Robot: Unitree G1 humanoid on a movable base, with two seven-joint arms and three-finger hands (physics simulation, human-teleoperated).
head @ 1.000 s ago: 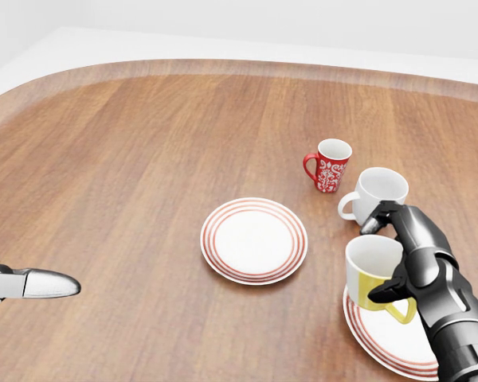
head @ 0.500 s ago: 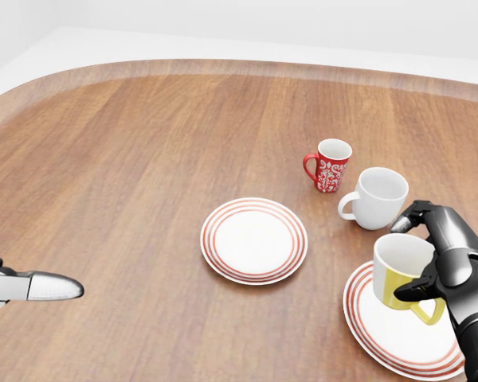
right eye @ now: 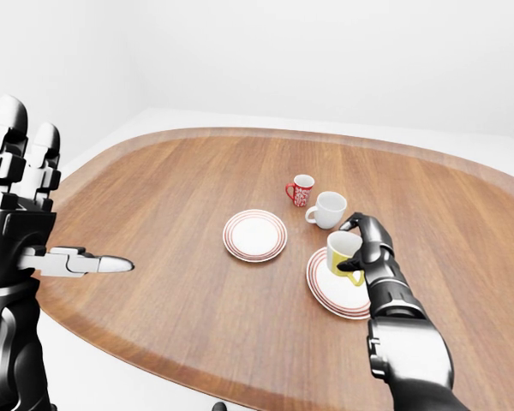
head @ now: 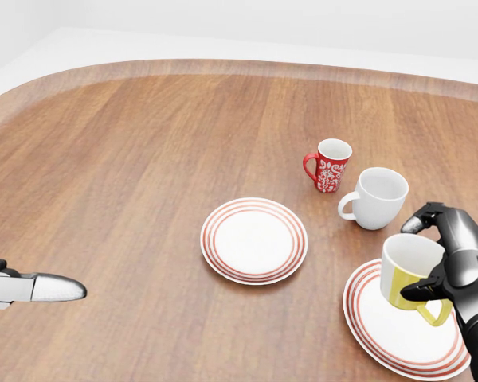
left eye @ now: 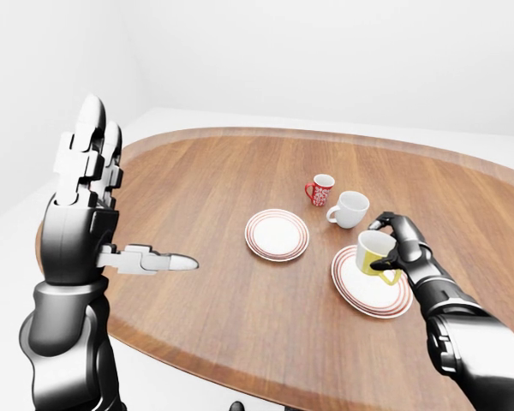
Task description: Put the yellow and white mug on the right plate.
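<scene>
The yellow and white mug point(head: 406, 273) is over the right plate point(head: 398, 325), a white plate with red rings at the lower right of the head view. My right hand point(head: 440, 253) is shut on the mug, fingers round its rim and handle side; whether the mug touches the plate I cannot tell. The mug also shows in the left-eye view point(left eye: 373, 252) above the same plate point(left eye: 370, 285). My left hand point(left eye: 86, 193) is raised at the left of the left-eye view, fingers spread and empty, far from the mug.
A second red-ringed plate point(head: 254, 239) lies mid-table. A plain white mug point(head: 378, 197) stands just above the right plate, and a red patterned mug point(head: 330, 165) beside it. The round wooden table point(head: 143, 159) has its edge near the bottom of the eye views.
My right hand has carried the yellow and white mug rightward and slightly down, from the plate's left rim to over its middle. The left hand has barely moved.
</scene>
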